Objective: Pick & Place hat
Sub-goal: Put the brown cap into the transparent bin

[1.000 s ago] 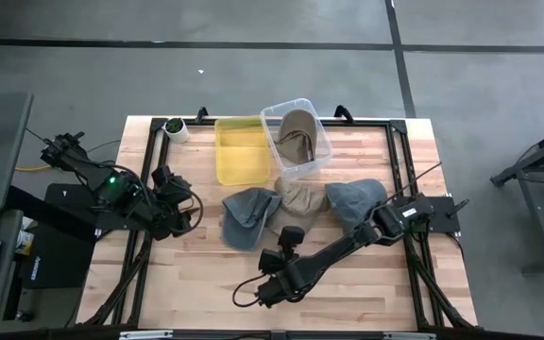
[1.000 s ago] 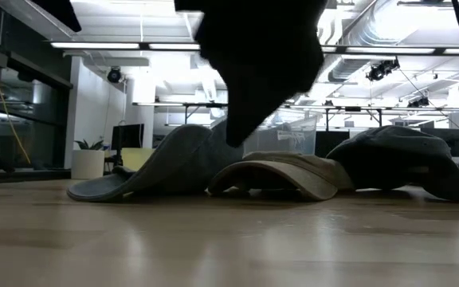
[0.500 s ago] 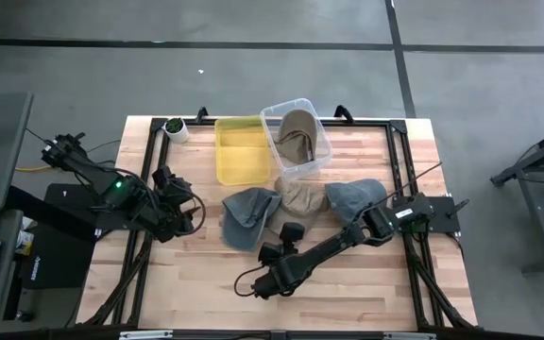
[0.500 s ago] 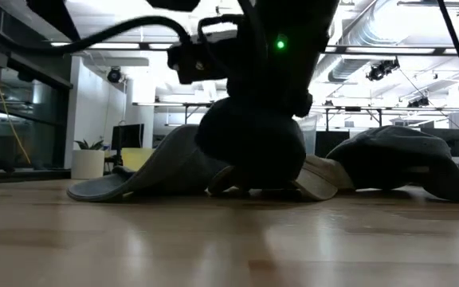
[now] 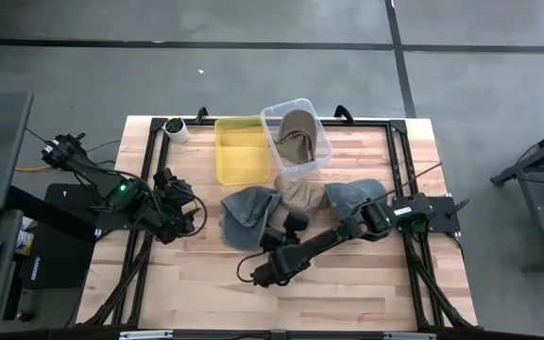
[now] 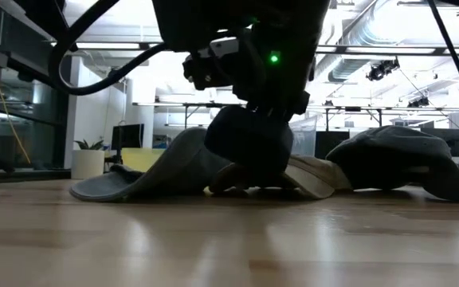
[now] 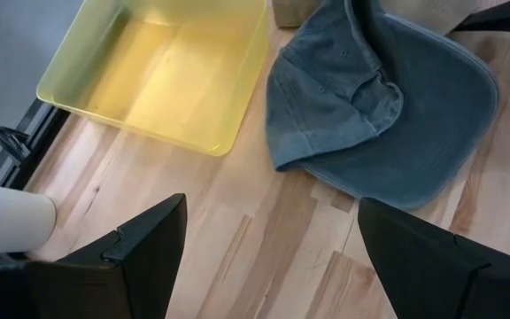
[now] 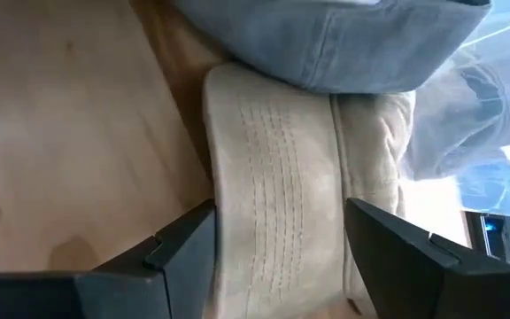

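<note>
Right gripper (image 8: 277, 266), fingers spread wide and empty, straddles the tan hat's (image 8: 277, 177) brim.

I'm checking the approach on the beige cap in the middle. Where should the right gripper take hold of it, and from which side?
Judging from the wrist view, grip the beige cap by its stitched brim, which lies flat and points toward the table's front edge. The open right gripper straddles it already, so come low from the front, clear of the blue cap that overlaps the crown.
</note>
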